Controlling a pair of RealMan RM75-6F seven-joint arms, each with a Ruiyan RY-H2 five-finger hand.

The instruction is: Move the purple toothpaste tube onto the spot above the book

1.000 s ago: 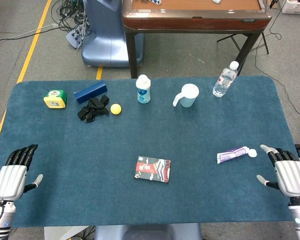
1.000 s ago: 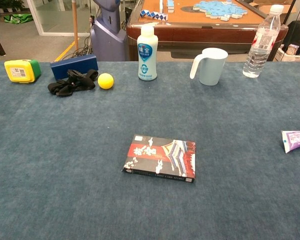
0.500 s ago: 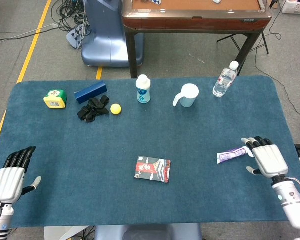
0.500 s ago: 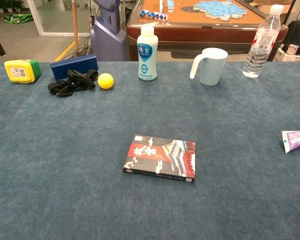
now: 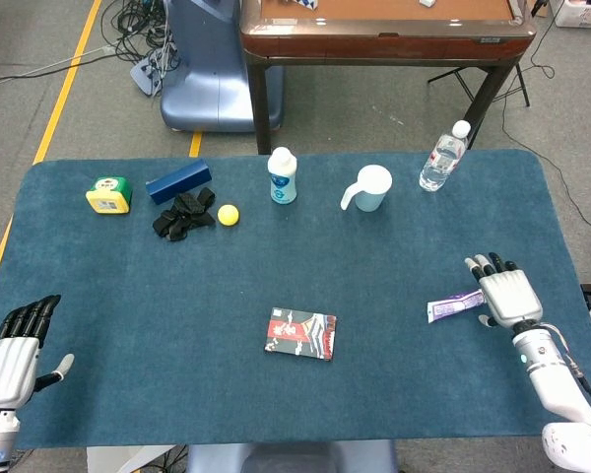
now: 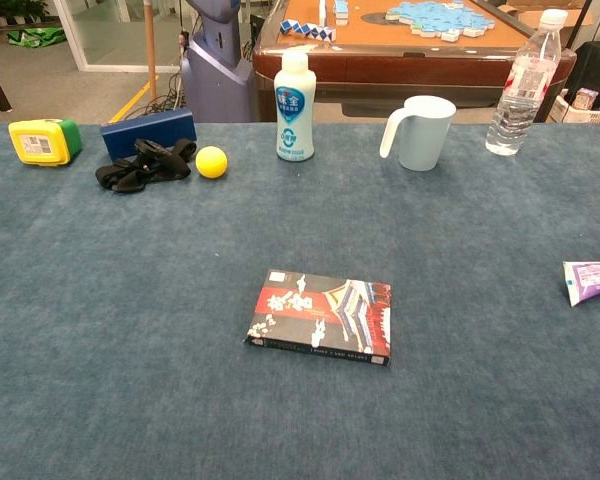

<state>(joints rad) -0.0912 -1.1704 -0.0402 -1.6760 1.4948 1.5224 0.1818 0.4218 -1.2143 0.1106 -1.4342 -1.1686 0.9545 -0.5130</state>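
Head view, tabletop: a blue-covered tabletop (image 5: 394, 256) carries everything.
Back row, left to right: a yellow-and-green box (image 5: 109, 194), a dark blue box (image 5: 178, 181), a black bundle (image 5: 183, 214) just in front of it, a yellow ball (image 5: 228, 214), a white bottle (image 5: 283, 175), a pale blue mug (image 5: 368, 188) and a clear water bottle (image 5: 441, 158).
Book: the book (image 5: 300, 334) lies flat near the front middle, well apart from the back row; the strip of cloth between it and the white bottle holds nothing.
Purple toothpaste tube: the purple toothpaste tube (image 5: 455, 305) lies flat to the right of the book, at about the same depth, its cap end hidden under the right hand.
In the way: nothing stands between the tube and the book.
Right robot hand: the right robot hand (image 5: 507, 295) sits palm down over the tube's right end, fingers stretched forward and slightly apart; whether it grips or only touches the tube, I cannot tell.
Left robot hand: the left robot hand (image 5: 8, 352) is at the front left corner, fingers extended, holding nothing.
Chest view: only the tube's flat tail (image 6: 592, 280) shows at the right edge; neither hand appears.
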